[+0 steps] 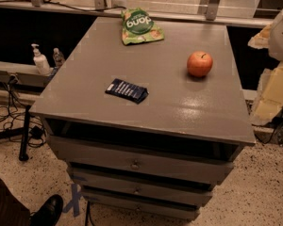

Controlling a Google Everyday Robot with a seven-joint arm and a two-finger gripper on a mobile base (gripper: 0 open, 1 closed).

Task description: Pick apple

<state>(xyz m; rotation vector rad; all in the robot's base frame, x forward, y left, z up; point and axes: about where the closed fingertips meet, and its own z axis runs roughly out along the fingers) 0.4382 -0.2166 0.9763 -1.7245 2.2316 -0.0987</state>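
Note:
The apple (199, 63) is small, round and orange-red with a short dark stem. It rests on the right side of the grey cabinet top (179, 102), a little back from the middle. My gripper (271, 81) shows as pale white and yellowish parts at the right edge of the camera view. It is off the cabinet's right side, to the right of the apple and apart from it. It holds nothing that I can see.
A green snack bag (140, 26) lies at the back centre of the top. A dark blue packet (126, 90) lies left of centre. The cabinet has drawers (134, 165) below. Bottles (40, 60) stand on a ledge at left. A shoe (48, 211) is at bottom left.

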